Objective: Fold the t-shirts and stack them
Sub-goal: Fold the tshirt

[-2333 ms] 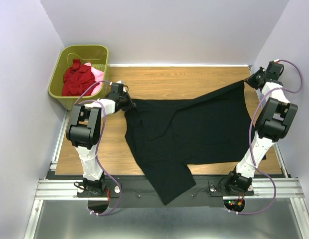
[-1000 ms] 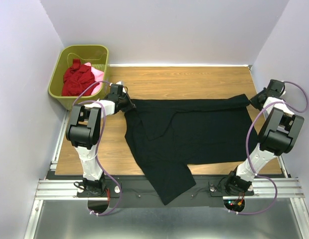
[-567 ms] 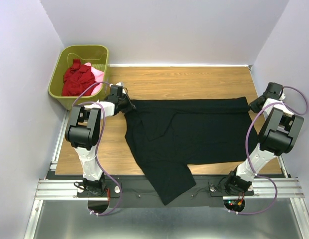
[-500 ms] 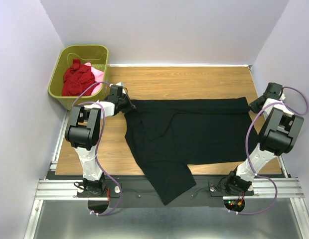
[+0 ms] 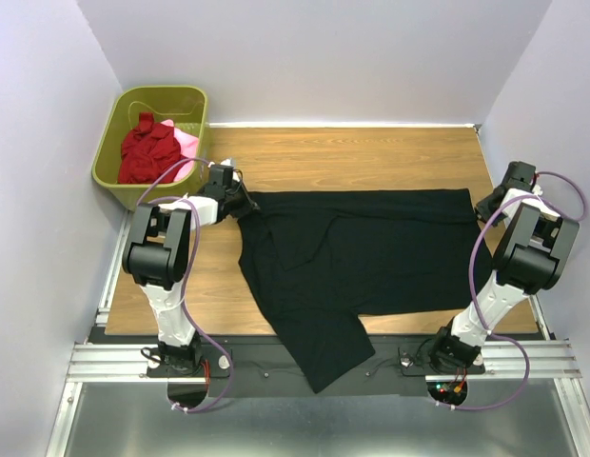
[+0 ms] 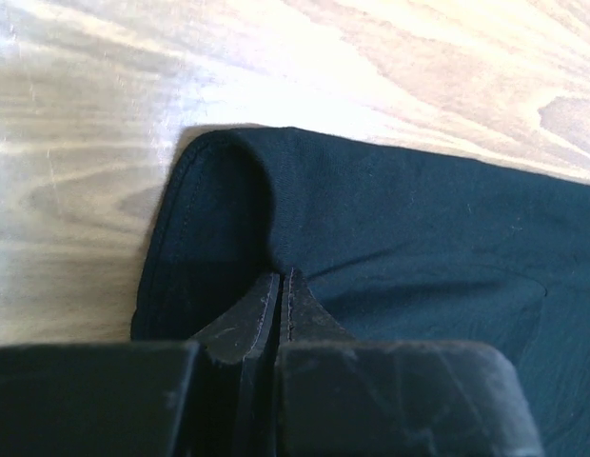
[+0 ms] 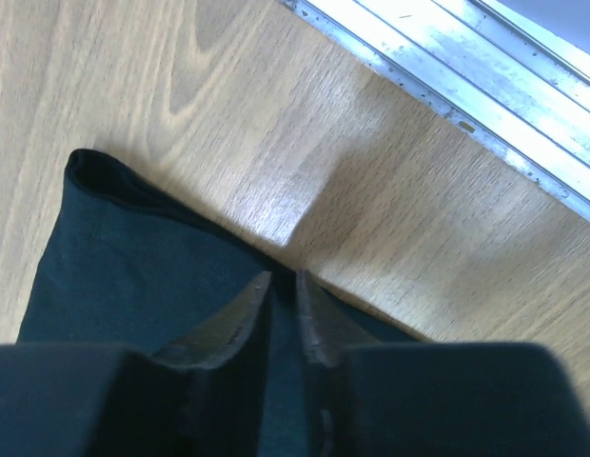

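- Garment: black t-shirt (image 5: 371, 252), spread flat on the table (image 5: 371, 157). Its far edge is drawn straight between the arms and one sleeve hangs over the near edge, apparently laid out for folding.
- left gripper (image 6: 281, 283): fingers pressed together on a pinch of black cloth beside the hemmed corner, anchoring that end.
- right gripper (image 7: 283, 284): jaws a narrow slit apart at the opposite corner, likely letting go. Whether cloth is caught cannot be told.
- dark red shirt (image 5: 147, 148) and pink shirt (image 5: 186, 141): bunched in the basket (image 5: 112, 143), unfolded.
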`<state>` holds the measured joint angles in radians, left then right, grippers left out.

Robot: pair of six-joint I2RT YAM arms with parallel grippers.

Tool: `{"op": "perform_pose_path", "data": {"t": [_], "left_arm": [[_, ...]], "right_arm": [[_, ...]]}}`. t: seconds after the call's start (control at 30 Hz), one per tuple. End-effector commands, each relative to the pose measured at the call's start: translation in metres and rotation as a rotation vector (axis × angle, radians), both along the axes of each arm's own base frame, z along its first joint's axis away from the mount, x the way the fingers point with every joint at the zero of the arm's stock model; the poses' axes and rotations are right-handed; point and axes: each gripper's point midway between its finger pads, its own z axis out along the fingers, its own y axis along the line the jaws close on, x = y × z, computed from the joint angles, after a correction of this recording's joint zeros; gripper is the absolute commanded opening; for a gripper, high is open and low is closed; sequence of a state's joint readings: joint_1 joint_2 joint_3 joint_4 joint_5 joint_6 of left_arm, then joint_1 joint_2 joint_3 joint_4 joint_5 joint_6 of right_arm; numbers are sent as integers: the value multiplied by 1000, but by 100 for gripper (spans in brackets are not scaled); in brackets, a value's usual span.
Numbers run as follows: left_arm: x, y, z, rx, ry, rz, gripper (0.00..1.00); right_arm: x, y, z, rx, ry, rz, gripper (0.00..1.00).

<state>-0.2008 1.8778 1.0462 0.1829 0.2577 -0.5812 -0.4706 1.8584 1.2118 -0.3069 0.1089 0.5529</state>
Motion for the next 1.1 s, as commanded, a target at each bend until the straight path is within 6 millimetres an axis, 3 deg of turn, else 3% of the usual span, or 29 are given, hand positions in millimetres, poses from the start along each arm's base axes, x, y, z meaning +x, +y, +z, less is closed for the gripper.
{"op": "perform_pose_path", "data": {"t": [0.0,0.13,0.27,0.43,0.47,0.53,0.63,0.83,0.87,0.93,1.07], "left_arm": [[-9,5,17,-16,-13,24,14],[-14,9,30,-4,-45,26,27],[-20,11,54,12,-93,22,38],[-21,10,82,79,-154,19,38],[-19,8,84,98,-162,11,35],[-11,0,94,112,-184,-1,32],[3,-11,89,121,-176,-24,29],[29,-23,54,144,-107,-31,22],[32,-20,40,166,-81,-20,20],[42,-17,37,184,-81,-7,19],[57,-6,13,212,-32,12,17]], "right_arm": [[5,-12,21,-35,-36,-7,26],[18,-3,54,-31,-122,51,40],[37,19,79,-28,-190,161,40],[76,72,76,49,-241,389,33],[80,78,64,71,-228,405,32],[93,90,62,77,-252,444,28],[101,95,39,122,-232,444,26],[114,76,11,72,-178,416,21],[117,69,2,61,-161,404,20],[118,63,-6,58,-149,390,20],[126,43,-16,32,-134,346,20]]}}
